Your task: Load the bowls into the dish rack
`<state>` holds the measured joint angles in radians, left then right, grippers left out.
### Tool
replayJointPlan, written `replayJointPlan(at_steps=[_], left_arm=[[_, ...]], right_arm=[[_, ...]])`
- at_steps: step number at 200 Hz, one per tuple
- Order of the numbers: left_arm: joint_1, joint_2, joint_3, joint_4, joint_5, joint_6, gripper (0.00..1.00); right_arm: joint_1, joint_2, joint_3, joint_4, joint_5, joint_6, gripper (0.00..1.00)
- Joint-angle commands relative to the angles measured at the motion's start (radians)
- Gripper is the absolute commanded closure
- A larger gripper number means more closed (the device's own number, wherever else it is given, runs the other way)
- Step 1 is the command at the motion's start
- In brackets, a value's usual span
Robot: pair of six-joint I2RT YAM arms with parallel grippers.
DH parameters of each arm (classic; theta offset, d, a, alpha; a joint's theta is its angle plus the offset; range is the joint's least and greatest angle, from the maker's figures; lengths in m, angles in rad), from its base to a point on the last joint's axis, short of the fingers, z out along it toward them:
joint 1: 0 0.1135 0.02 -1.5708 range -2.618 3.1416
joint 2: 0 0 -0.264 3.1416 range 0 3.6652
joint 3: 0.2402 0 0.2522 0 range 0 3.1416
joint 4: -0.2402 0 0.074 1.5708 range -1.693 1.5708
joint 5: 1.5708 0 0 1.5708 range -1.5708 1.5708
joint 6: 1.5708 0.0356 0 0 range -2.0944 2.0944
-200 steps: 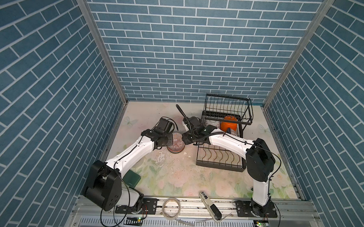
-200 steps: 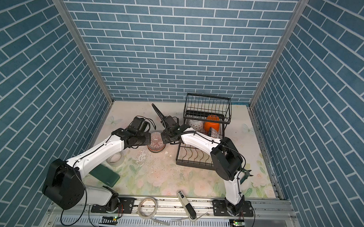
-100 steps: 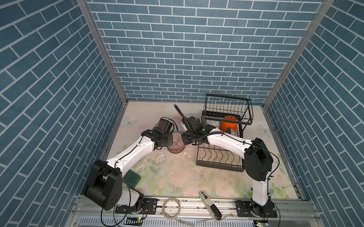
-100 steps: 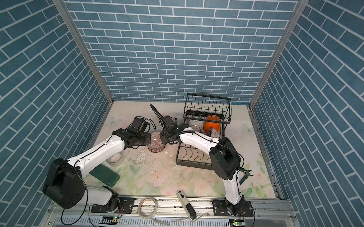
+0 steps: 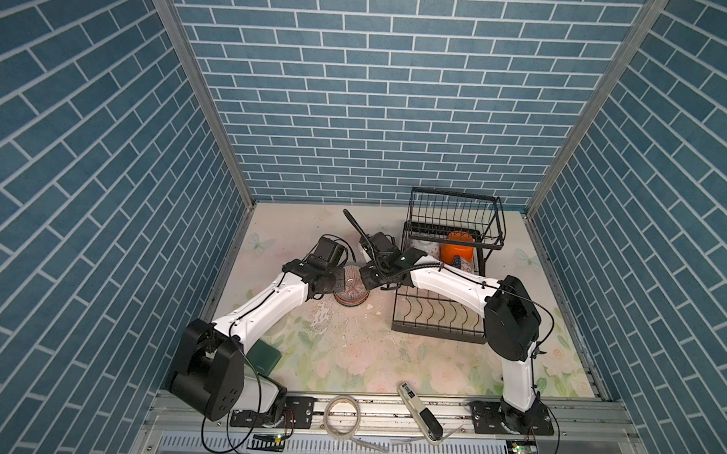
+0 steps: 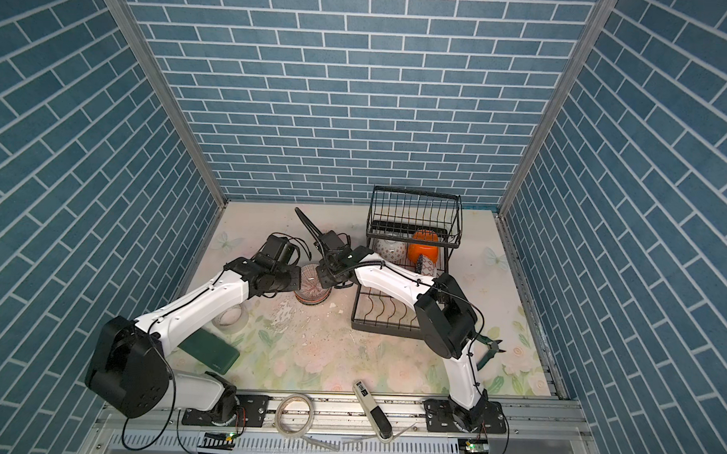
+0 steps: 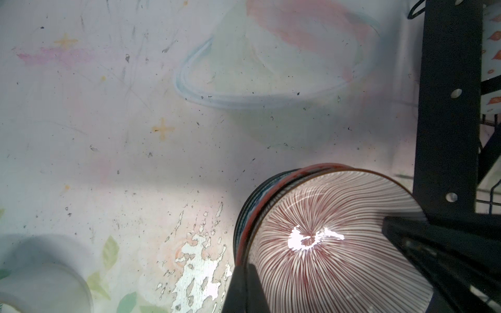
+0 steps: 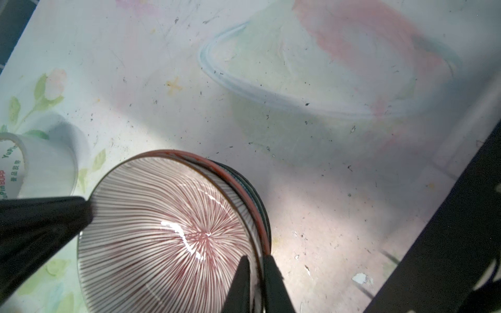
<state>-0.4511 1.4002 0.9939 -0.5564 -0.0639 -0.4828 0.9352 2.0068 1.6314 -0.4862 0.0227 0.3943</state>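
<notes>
A stack of bowls (image 5: 352, 289) (image 6: 312, 288) stands on the mat just left of the dish rack (image 5: 433, 333) (image 6: 385, 332). Its top bowl (image 7: 333, 244) (image 8: 162, 233) is white with red-brown stripes. My left gripper (image 5: 338, 282) (image 7: 245, 290) is shut across the rims on the stack's left side. My right gripper (image 5: 365, 280) (image 8: 257, 287) is shut on the striped bowl's rim on the opposite side, one finger inside and one outside. In the rack under the raised basket (image 5: 454, 210) sit an orange bowl (image 5: 456, 253), a white patterned bowl (image 6: 390, 247) and a blue patterned bowl (image 6: 425, 264).
A clear tape roll (image 6: 229, 317) (image 8: 35, 168) lies left of the stack under the left arm. A dark green case (image 5: 263, 357) lies near the left base. Another tape ring (image 5: 343, 412) and a hand tool (image 5: 417, 413) rest on the front rail. Green pliers (image 6: 488, 349) lie at the right.
My right gripper's jaws have closed onto the striped bowl's rim and that arm has edged slightly left. The left gripper has stayed shut on the stack's rim.
</notes>
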Motion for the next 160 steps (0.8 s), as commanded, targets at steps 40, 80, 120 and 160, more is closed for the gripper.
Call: replayJointPlan(at_steps=[40, 80, 120, 160], left_arm=[[-0.004, -0.013, -0.025, -0.019, 0.036, 0.002, 0.99], [-0.004, -0.029, -0.01, -0.034, 0.029, 0.003, 0.83], [-0.004, -0.064, -0.009, -0.045, 0.014, 0.003, 0.53], [0.001, -0.107, -0.013, -0.055, -0.002, 0.003, 0.35]], right_arm=[[0.015, 0.007, 0.049, -0.036, 0.03, -0.028, 1.0], [0.016, 0.002, 0.069, -0.043, 0.035, -0.033, 1.0], [0.016, -0.023, 0.073, -0.035, 0.038, -0.035, 1.0], [0.016, -0.046, 0.089, -0.029, 0.063, -0.043, 1.0]])
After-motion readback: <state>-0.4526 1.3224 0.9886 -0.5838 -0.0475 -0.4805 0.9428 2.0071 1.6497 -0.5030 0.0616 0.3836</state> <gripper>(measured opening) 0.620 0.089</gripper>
